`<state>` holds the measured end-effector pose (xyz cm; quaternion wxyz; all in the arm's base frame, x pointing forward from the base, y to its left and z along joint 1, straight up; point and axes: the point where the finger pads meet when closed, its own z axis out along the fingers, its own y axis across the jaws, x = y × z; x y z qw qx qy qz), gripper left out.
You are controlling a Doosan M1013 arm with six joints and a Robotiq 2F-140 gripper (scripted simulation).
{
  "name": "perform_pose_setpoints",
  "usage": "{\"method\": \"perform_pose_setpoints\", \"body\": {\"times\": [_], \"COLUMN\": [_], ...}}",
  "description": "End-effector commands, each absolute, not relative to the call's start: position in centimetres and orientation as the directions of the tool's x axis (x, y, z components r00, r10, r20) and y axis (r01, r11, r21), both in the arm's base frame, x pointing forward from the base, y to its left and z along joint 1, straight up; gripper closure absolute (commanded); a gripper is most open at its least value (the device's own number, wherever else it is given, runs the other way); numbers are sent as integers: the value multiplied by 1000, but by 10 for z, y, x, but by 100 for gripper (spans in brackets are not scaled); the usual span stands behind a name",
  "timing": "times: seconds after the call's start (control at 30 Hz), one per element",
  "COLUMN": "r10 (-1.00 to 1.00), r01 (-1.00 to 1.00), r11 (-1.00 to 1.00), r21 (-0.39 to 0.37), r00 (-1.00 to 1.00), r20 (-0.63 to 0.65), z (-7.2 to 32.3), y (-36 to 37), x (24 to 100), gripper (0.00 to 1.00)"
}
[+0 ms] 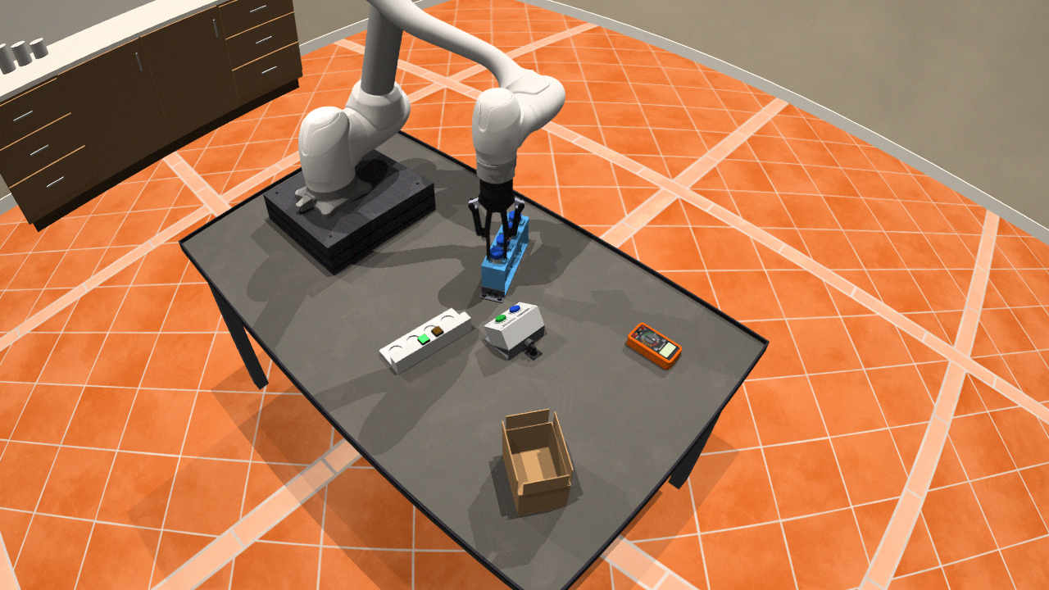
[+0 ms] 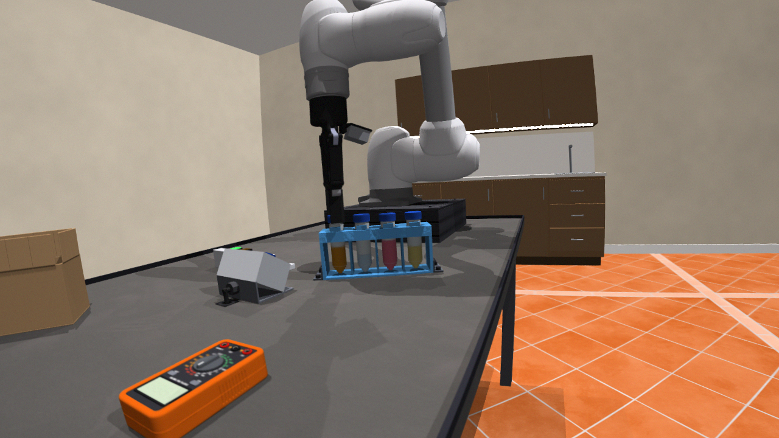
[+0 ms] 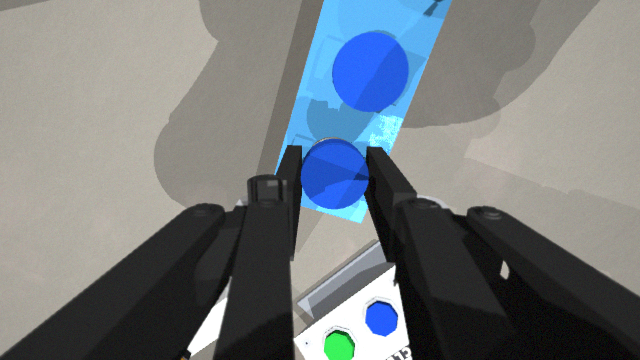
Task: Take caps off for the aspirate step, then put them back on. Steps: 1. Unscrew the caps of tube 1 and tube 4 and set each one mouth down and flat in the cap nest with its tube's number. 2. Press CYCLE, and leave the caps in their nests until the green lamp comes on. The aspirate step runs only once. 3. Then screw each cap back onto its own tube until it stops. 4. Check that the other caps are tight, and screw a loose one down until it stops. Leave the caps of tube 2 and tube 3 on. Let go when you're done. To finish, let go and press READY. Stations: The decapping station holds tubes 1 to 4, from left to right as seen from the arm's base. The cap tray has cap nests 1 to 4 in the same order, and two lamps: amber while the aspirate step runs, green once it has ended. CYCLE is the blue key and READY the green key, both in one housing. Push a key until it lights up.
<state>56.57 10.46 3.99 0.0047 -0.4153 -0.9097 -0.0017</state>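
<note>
The blue tube rack (image 1: pixel 504 264) stands mid-table and holds four capped tubes, seen side-on in the exterior view (image 2: pixel 375 250). My gripper (image 3: pixel 333 170) comes straight down on the end tube nearest the key housing, the amber-filled tube 4 (image 2: pixel 338 255). Its fingers are shut on that tube's blue cap (image 3: pixel 334 173), which sits on the tube. The neighbouring cap (image 3: pixel 370 71) is free. The white cap tray (image 1: pixel 425 341) shows empty nests and a lit green lamp (image 1: pixel 423 338). The key housing (image 1: pixel 513 328) carries the green key (image 3: pixel 339 345) and the blue key (image 3: pixel 381 318).
An orange multimeter (image 1: pixel 654 344) lies at the table's right side. An open cardboard box (image 1: pixel 535 460) stands near the front edge. The arm's black base block (image 1: pixel 350 209) is at the back left.
</note>
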Motion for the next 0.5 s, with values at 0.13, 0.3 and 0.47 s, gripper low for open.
{"method": "perform_pose_setpoints", "body": {"times": [0.13,0.3,0.47], "r10": [871,929,977], "r01": [871,929,977], "r11": [491,370,211], "r21": [-3,-4,-5], "r00": [-491,-370,-211], "r20": [7,6,6], "z": [40,40,40], "y": [104,104,104], "x": [566,566,566], "gripper": [70,70,70]}}
